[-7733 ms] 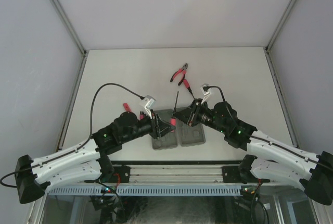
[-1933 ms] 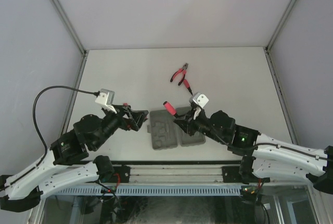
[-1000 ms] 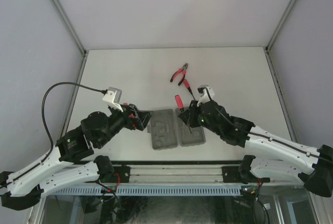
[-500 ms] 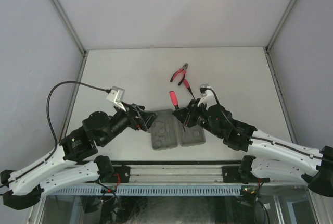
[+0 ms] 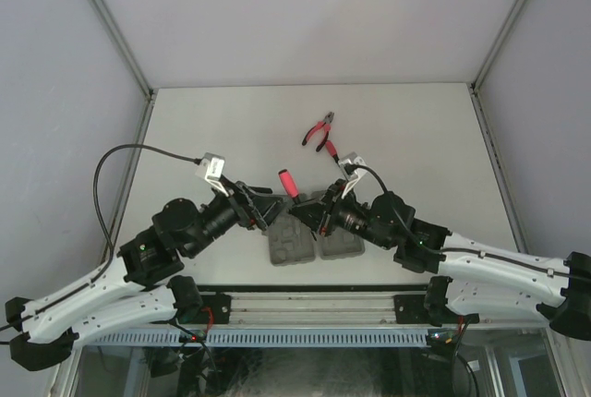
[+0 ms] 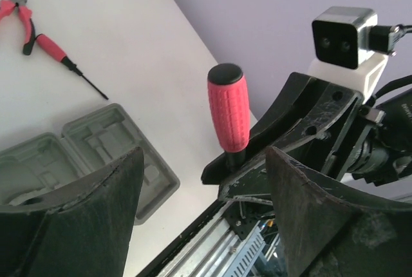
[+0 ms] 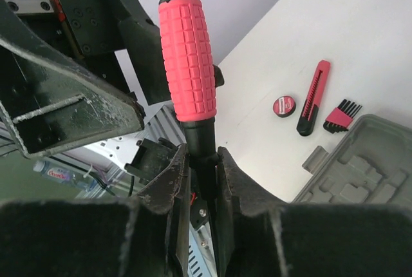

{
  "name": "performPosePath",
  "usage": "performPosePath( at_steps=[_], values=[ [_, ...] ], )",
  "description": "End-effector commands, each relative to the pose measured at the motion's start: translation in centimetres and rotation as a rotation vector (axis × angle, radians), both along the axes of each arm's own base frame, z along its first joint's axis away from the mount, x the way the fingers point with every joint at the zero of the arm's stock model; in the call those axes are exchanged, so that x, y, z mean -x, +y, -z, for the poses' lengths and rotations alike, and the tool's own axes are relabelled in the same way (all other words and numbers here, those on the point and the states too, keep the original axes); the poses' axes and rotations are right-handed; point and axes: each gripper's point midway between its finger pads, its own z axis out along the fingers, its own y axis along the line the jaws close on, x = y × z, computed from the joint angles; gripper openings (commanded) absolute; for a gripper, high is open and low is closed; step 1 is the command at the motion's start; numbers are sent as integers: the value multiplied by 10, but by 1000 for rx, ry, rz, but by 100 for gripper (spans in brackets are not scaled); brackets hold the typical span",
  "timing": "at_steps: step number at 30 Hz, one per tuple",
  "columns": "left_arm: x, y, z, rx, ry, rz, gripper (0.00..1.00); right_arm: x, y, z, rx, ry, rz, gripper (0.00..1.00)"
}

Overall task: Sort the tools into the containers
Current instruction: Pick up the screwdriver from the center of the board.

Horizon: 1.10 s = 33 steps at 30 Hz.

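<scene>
Bench (image 5: 231, 120), white, carried everything. Your two arms came in from the near edge and met above the grey tool case (image 5: 294, 249).

Your left gripper (image 5: 263, 208) hung over the left half of the case. Its jaws stood wide open with nothing between them. From the left wrist view both fingers (image 6: 96, 212) framed the other arm's load without touching it.

Your right gripper (image 7: 201, 161) had its jaws closed on the black neck of the short red-black driver (image 7: 188, 58). The driver was off the bench with its red ribbed handle pointing up and away, raised above the case's far edge in the top view.

The case lay open and flat near the bench's near edge, both halves showing moulded slots.

The red-handled pliers (image 5: 319, 129) lay on the bench well beyond the case. The long thin screwdriver (image 6: 64, 61) lay just beside them, its handle end at the pliers' grips.

In the right wrist view three small items lay on the bench just beside the case:
- a flat red-and-black tool (image 7: 313, 96)
- a small comb-like piece (image 7: 341, 114), touching or nearly touching the case rim
- a small round red disc (image 7: 282, 104)
</scene>
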Motion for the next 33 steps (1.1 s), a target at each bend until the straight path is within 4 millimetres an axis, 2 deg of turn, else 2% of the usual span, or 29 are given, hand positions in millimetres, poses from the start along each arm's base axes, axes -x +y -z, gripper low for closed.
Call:
performPosePath(
  at_steps=[1,14,21,24,29,30,33],
  values=[
    [5,-8,-21,108,-20,37,78,6,5,-22,-73,-62,-36,0],
    [6,-10,-27,142,-38,49,65,14,10,-20,-83,-56,-56,0],
    [6,-11,-25,140,-39,51,48,14,10,-17,-73,-50,-58,0],
    [6,-11,-23,136,-38,51,37,16,11,-16,-71,-47,-66,0],
    [4,-9,-21,128,-34,41,24,16,11,-14,-64,-45,-65,0],
    [5,-9,-19,122,-32,41,24,16,11,-14,-62,-45,-63,0],
    [3,-7,-18,104,-30,28,34,15,10,-14,-61,-43,-52,0]
  ],
)
